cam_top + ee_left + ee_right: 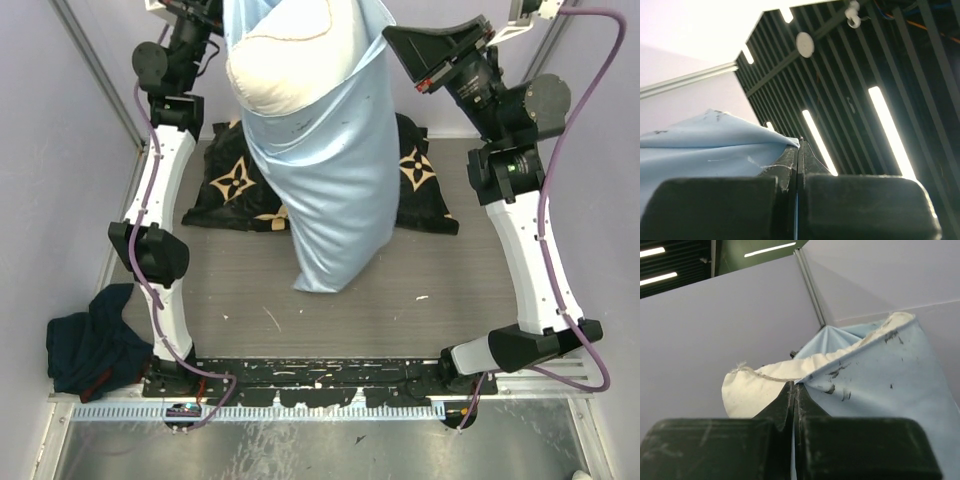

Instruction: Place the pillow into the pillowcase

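Note:
Both arms hold the light blue pillowcase (pixel 330 180) high above the table, and it hangs down to a narrow bottom end. The cream-white pillow (pixel 285 60) sits in the case's upper part, its top bulging out of the opening. My left gripper (pixel 221 24) is shut on the case's upper left edge. My right gripper (pixel 389 36) is shut on the upper right edge. In the left wrist view the gripper (pixel 800 143) pinches blue pillowcase (pixel 715 147) fabric. In the right wrist view the gripper (pixel 794 385) clamps the pillowcase (pixel 880 375) rim, with the pillow (pixel 752 387) just behind it.
A black cloth with tan flower motifs (pixel 235 185) lies on the grey table (pixel 420 290) behind the hanging case. A dark blue cloth (pixel 90 345) is bunched at the near left, beside the left arm's base. Pale walls close in both sides.

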`<action>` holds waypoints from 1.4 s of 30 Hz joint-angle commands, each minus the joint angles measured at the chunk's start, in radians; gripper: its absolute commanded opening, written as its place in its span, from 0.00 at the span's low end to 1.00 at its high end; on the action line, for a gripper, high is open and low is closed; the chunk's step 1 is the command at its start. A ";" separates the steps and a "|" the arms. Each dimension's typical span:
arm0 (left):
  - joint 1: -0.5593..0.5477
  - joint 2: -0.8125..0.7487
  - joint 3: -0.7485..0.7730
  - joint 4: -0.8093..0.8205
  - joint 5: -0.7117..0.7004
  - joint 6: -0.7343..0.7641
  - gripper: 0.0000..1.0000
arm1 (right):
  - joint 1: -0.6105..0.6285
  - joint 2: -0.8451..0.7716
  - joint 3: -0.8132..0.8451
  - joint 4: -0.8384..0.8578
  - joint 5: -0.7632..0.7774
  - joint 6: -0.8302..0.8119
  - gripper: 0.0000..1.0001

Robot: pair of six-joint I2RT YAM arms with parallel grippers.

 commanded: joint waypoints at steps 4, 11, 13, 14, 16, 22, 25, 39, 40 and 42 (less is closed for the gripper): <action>0.024 0.019 0.318 -0.053 -0.099 -0.239 0.00 | -0.002 -0.011 -0.161 0.153 0.051 0.024 0.00; 0.026 -0.043 0.182 0.037 -0.093 -0.262 0.00 | -0.002 0.012 -0.244 0.185 0.074 0.049 0.00; 0.025 -0.065 0.134 0.074 -0.104 -0.279 0.00 | -0.002 0.031 -0.229 0.162 0.085 0.039 0.01; 0.024 -0.075 0.122 0.090 -0.113 -0.286 0.00 | -0.002 0.044 -0.216 0.145 0.093 0.031 0.01; 0.024 -0.094 0.122 0.098 -0.121 -0.291 0.00 | -0.003 0.075 -0.194 0.134 0.087 0.031 0.01; 0.042 -0.131 0.055 0.129 -0.097 -0.271 0.00 | -0.001 0.103 -0.027 0.097 0.045 0.052 0.01; 0.041 -0.166 -0.115 0.180 -0.091 -0.261 0.00 | -0.002 0.093 0.101 0.059 0.023 0.041 0.01; 0.033 -0.169 -0.247 0.266 -0.156 -0.287 0.00 | -0.003 -0.037 -0.045 0.110 0.036 0.027 0.00; 0.033 -0.166 -0.217 0.251 -0.156 -0.293 0.00 | -0.002 -0.038 -0.060 0.111 0.039 0.027 0.00; 0.032 -0.164 -0.151 0.227 -0.171 -0.299 0.00 | -0.002 -0.029 -0.083 0.112 0.052 0.020 0.00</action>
